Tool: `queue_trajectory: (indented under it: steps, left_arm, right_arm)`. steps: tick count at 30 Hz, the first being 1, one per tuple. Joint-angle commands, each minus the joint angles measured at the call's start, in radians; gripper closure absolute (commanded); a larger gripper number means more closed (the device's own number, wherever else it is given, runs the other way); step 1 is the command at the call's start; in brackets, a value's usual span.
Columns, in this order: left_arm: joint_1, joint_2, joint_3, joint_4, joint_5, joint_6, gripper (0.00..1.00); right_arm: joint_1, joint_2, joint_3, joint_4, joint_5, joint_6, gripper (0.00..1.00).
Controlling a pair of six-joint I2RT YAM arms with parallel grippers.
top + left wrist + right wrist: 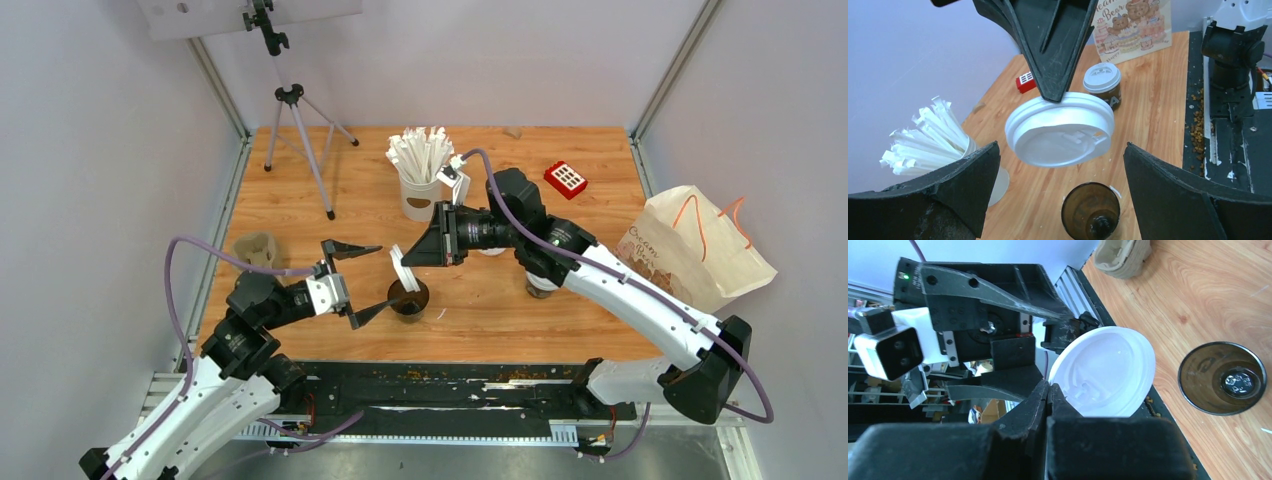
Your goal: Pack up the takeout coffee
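Note:
One dark brown cup [408, 299] stands open and lidless near the table's front edge; it also shows in the left wrist view [1091, 211] and the right wrist view [1222, 378]. My right gripper [407, 262] is shut on the rim of a white lid [401, 268] and holds it tilted, above and just left of the open cup [1060, 131] [1103, 372]. My left gripper [362, 282] is open and empty, its jaws wide apart just left of that cup. The second brown cup [1103, 85], with its lid on, stands farther right, partly under my right arm [540, 286].
A white cup of paper-wrapped sticks [422, 172] stands behind the open cup. A beige pulp carrier [257, 250] sits at the left edge. A paper bag [690, 245] stands at the right edge, a red block [566, 178] at the back right, a tripod [295, 130] at the back left.

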Motion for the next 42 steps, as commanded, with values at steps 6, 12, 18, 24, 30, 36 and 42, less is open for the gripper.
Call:
queue_trajectory:
  steps: [6, 12, 18, 24, 30, 36, 42]
  left_arm:
    - [-0.002, 0.053, -0.023, 0.129, -0.007, 0.031, 0.00]
    - [-0.002, 0.042, -0.046, 0.148, -0.075, 0.032, 0.00]
    - [-0.002, 0.037, -0.049, 0.161, -0.126, 0.027, 0.02]
    - [-0.002, 0.040, -0.057, 0.202, -0.128, -0.006, 0.03]
    - [-0.002, 0.049, -0.053, 0.205, -0.083, -0.015, 0.04]
    - [-0.002, 0.051, -0.052, 0.199, -0.059, -0.013, 0.07]
    - [-0.002, 0.063, -0.033, 0.168, -0.047, -0.003, 0.12]
  right_arm:
    - [0.024, 0.012, 0.006, 0.131, 0.016, 0.103, 1.00]
    - [0.029, 0.009, -0.001, 0.164, 0.022, 0.131, 1.00]
    - [0.030, 0.012, 0.000, 0.172, 0.019, 0.140, 1.00]
    - [0.031, 0.009, -0.009, 0.179, 0.019, 0.146, 1.00]
    - [0.031, 0.005, -0.011, 0.183, 0.021, 0.144, 1.00]
    - [0.032, 0.008, -0.016, 0.186, 0.014, 0.143, 1.00]
    - [0.032, 0.008, -0.017, 0.184, 0.018, 0.142, 1.00]
